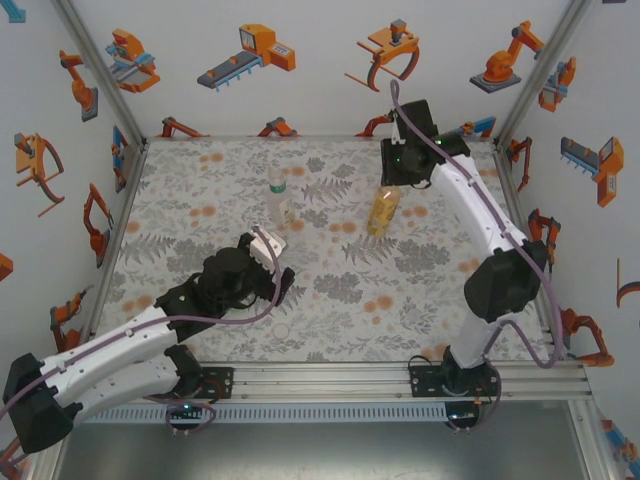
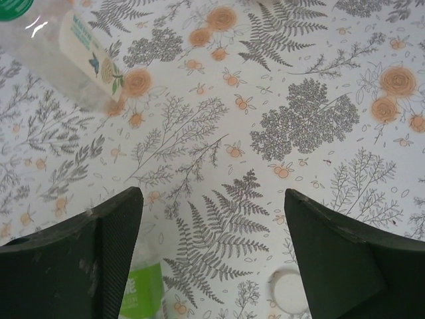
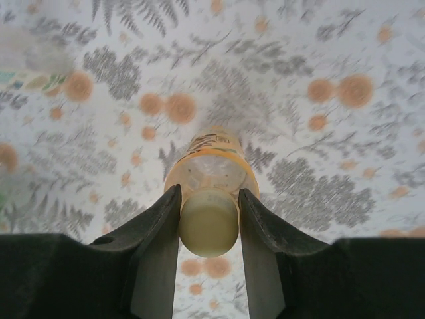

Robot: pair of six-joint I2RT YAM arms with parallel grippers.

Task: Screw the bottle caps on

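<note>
Amber plastic catches my eye first: the amber bottle (image 3: 211, 169) hangs above the far right of the worktop (image 1: 340, 290), and the right end effector (image 3: 209, 199) is clamped from above on the pale cap (image 3: 208, 226) sitting on its neck. Nothing else steadies that bottle. I'd worry that a twist turns the whole bottle instead of the cap on its thread, or that a slightly off-centre pull tips it. If the cap sits crooked it could also cross-thread; I can't tell from here whether it is square.

Over on the left, the left end effector (image 2: 212, 199) hangs low with its jaws wide apart and nothing between them but the mat. The green bottle (image 2: 143, 292) is just beside one finger, half hidden, and a loose cap (image 2: 287, 292) lies just beside the other. A careless descent or closing could knock the bottle or flick the cap away. The clear bottle (image 2: 73, 60) stands further off, apart from both arms.
</note>
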